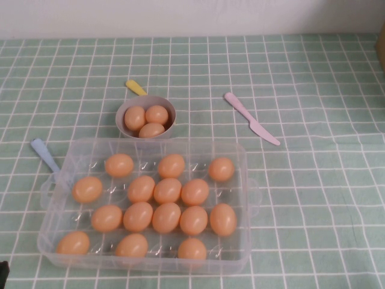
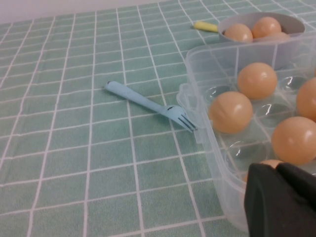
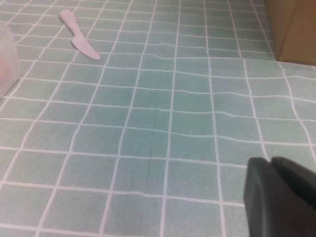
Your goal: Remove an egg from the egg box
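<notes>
The egg box sits in the lower left-centre of the high view on the green checked counter, a clear tray with small side handles. It holds fifteen orange-tan eggs in its moulded cups; several cups along the far row and the near row stand bare. One egg lies at the left end of the second row, close to the box's left wall.

The left hand shows only as a black shape in the lower right corner of the left wrist view, its two fingers pressed together with no gap between them. It hangs just outside the near left corner of the egg box, with the nearest eggs right beyond it inside the wall; it holds nothing.

The right hand appears in the lower right of the right wrist view, fingers likewise closed together, over bare counter well apart from the box.

Beyond the box stands a small grey bowl with three eggs, and a utensil with a yellow handle lies behind it. A blue fork lies against the box's left handle. A pink knife lies to the upper right.
</notes>
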`<action>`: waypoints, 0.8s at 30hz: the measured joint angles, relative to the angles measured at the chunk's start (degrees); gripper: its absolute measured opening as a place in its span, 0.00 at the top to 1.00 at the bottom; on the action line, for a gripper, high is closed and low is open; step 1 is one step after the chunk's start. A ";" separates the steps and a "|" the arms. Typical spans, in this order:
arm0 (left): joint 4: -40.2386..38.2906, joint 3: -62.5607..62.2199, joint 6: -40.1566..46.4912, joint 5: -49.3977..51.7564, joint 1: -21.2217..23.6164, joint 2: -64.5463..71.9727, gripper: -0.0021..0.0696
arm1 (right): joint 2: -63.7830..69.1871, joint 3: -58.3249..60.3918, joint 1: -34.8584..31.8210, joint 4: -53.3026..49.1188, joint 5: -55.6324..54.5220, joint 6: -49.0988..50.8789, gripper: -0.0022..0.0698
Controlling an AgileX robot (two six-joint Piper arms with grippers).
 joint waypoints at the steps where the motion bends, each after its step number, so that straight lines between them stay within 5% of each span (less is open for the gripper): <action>1: 0.00 0.00 0.00 0.13 0.00 0.00 0.98 | 0.00 0.00 0.00 0.00 0.00 0.00 0.99; 11: 0.22 0.00 -0.21 0.48 0.00 0.00 0.98 | 0.00 0.00 0.00 0.63 -1.72 0.00 0.99; 20: 0.35 0.00 -0.21 0.48 0.00 0.00 0.98 | 0.00 0.00 0.00 38.03 -18.15 -0.14 0.99; 24: 0.35 0.00 -0.21 0.87 0.00 0.00 0.98 | -0.04 0.00 0.00 44.41 -21.58 -0.14 0.99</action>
